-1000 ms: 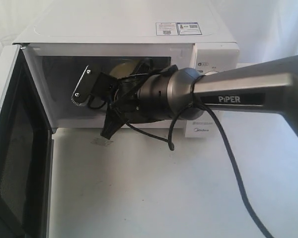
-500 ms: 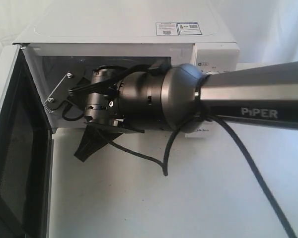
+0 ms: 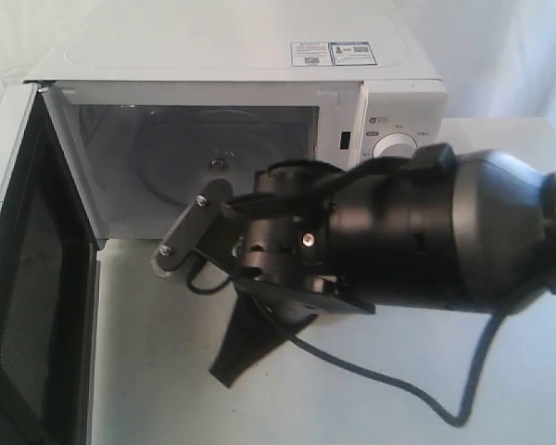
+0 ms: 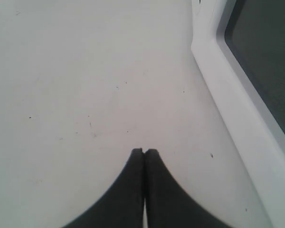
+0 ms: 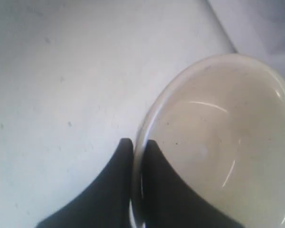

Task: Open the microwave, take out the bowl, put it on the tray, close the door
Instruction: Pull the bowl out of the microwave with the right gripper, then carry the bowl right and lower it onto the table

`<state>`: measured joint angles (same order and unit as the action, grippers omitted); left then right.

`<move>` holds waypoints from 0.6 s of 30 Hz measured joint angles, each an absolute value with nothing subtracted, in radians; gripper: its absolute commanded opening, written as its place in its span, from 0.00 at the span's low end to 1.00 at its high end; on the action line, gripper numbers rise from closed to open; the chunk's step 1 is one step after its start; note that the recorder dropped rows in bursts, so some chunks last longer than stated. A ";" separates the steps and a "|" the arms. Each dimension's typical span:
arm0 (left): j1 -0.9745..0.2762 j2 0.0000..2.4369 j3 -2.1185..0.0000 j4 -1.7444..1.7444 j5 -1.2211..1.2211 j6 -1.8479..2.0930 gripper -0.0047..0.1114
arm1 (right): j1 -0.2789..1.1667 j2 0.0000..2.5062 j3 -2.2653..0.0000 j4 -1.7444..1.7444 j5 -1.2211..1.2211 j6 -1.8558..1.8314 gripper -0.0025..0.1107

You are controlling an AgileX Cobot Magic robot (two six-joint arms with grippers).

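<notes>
The white microwave (image 3: 232, 56) stands at the back with its door (image 3: 28, 278) swung fully open to the left. Its cavity holds only the glass turntable (image 3: 213, 167). My right arm (image 3: 398, 241) hangs in front of the cavity, close to the exterior camera, and hides the bowl there. In the right wrist view my right gripper (image 5: 138, 142) is shut on the rim of the cream bowl (image 5: 218, 142), one finger inside and one outside, over the white table. My left gripper (image 4: 144, 151) is shut on nothing, well above the table beside the open door (image 4: 256, 71). No tray is in view.
A black cable (image 3: 389, 385) trails from the right arm across the white table (image 3: 148, 371). The open door juts forward along the left side. The microwave's knob panel (image 3: 398, 148) is at the right of the cavity.
My right arm has pulled back out of the microwave cavity, toward the exterior camera and lower. The turntable, hidden before, now shows bare.
</notes>
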<state>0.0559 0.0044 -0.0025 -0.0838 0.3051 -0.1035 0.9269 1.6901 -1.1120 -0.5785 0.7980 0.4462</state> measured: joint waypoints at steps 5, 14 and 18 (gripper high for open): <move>0.056 0.004 -0.003 -0.084 0.305 -0.103 0.04 | 0.927 1.637 -0.967 -0.574 0.846 0.541 0.02; 0.056 0.004 -0.003 -0.084 0.305 -0.103 0.04 | 0.927 1.525 -0.743 -0.627 0.764 0.758 0.02; 0.056 0.004 -0.003 -0.084 0.305 -0.103 0.04 | 0.927 1.486 -0.674 -0.709 0.735 0.865 0.02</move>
<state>0.0559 0.0044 -0.0025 -0.0838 0.3051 -0.1035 0.9269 1.4858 -0.6745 -0.7087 0.7347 0.8650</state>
